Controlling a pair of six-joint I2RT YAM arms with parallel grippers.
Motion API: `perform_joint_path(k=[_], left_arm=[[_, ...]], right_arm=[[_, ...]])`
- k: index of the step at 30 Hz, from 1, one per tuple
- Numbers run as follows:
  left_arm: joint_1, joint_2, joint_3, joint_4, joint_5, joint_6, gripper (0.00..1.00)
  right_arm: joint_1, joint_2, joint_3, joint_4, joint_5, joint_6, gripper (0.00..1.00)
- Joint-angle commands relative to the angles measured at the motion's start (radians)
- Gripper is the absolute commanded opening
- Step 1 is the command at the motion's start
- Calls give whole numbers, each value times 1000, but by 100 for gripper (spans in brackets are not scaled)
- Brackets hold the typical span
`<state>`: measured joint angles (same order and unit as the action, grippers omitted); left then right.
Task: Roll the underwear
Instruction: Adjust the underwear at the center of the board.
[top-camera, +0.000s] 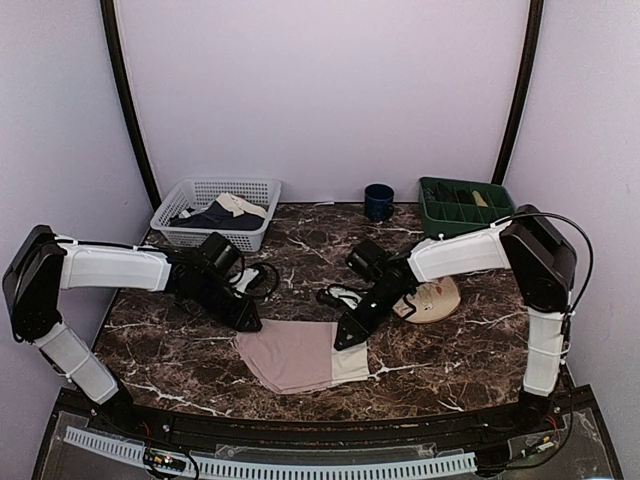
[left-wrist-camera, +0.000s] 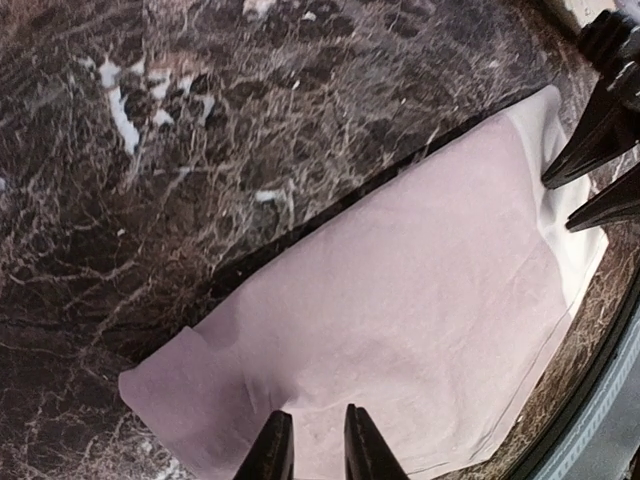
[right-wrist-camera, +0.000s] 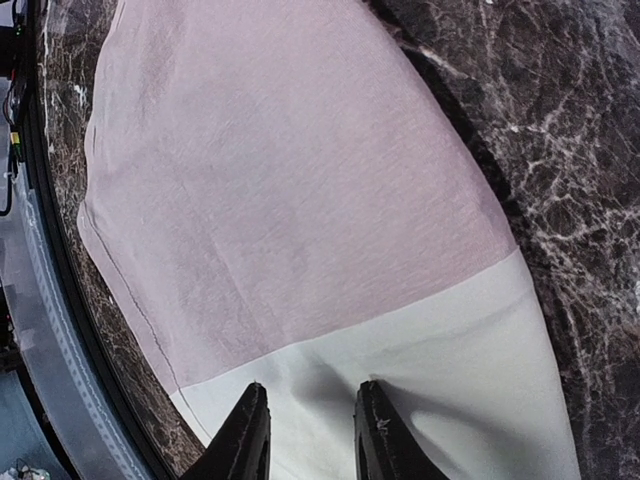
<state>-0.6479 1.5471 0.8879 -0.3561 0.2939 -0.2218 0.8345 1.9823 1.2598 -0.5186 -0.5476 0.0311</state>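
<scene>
The underwear (top-camera: 295, 355) lies flat on the marble counter (top-camera: 450, 350), near the front edge and midway between the two arms. It is folded into a rounded pink panel, with the cream waistband (top-camera: 350, 362) at its right end. No lettering on the band can be made out in any view.

The left claw (top-camera: 250, 322) is down at the garment's far left corner. In the left wrist view its fingers (left-wrist-camera: 272, 450) stand a narrow gap apart over pink cloth, with fabric showing between them. The tips probably rest on the cloth, though the angle leaves that unsure.

The right claw (top-camera: 345, 340) sits at the far edge of the waistband. From its own camera the fingers (right-wrist-camera: 245, 435) are clearly apart, with cream band and a soft shadow between them. Their bases are cut off by the bottom of the frame. The right claw also shows dark at the upper right of the left wrist view, partly cropped.

Further back a white basket (top-camera: 205, 185) holds a dark garment (top-camera: 215, 216) and a pale cloth (top-camera: 243, 205). Also at the back are a blue mug (top-camera: 378, 202) and a green divided tray (top-camera: 465, 205). A round plate (top-camera: 440, 298) is half hidden behind the right arm. A black-and-white shape (top-camera: 340, 295) beside it is too obscured to identify.
</scene>
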Motion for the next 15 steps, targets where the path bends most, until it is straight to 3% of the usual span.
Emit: perform_joint_path(k=[1,8,11,15], left_arm=[[5,40,-34,-81,-25,-9,20],[79,136,-2,-142,-98,22,14],[88,151,24,-178,-157,64,13],[90,95,50,-215,-181,115,20]], right_arm=[[-21,-30,-11,11,-19,9,30],[-34,-2,15,6,-22,12,31],[-38,-36,45,-12,17,15,36],[-56,-120,76,-52,90,3,43]])
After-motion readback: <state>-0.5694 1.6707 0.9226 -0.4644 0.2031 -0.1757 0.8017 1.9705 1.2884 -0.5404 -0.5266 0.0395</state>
